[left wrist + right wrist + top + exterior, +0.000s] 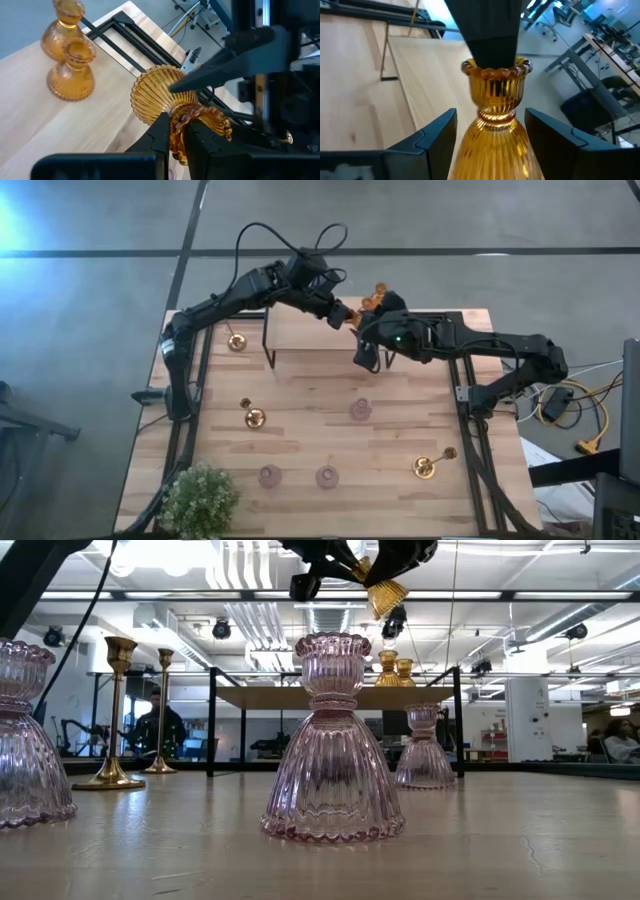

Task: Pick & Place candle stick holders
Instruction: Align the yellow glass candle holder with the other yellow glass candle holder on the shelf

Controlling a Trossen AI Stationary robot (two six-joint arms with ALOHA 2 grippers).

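So the amber holder (160, 97) is up in the air right now, over the raised wooden shelf (310, 330) at the far side of the table, caught between both arms; looks like a handover mid-way. The left gripper (176, 135) is pinched tight on the scalloped cup rim, and in the right wrist view that same dark finger comes down onto the rim from above. The right gripper (490, 132) has its fingers spread wide on either side of the ribbed bell body, not touching it as far as I can see; hard to be sure about contact lower down since the body runs out of frame.

Two more amber ones (70, 70) already stand on the shelf, so I'd guess this is the third going up there. Still on the table: three pink ones (361, 410), and the gold ones (254, 418), one of which stands upright near the right side (432, 464). The leafy plant (200, 498) sits at the near left corner, out of the way.

Next move, I reckon: right fingers close on the bell, squarely and not too high on the narrow neck; only then does the left let go of the rim. Glass is slick, so releasing early is the risk.
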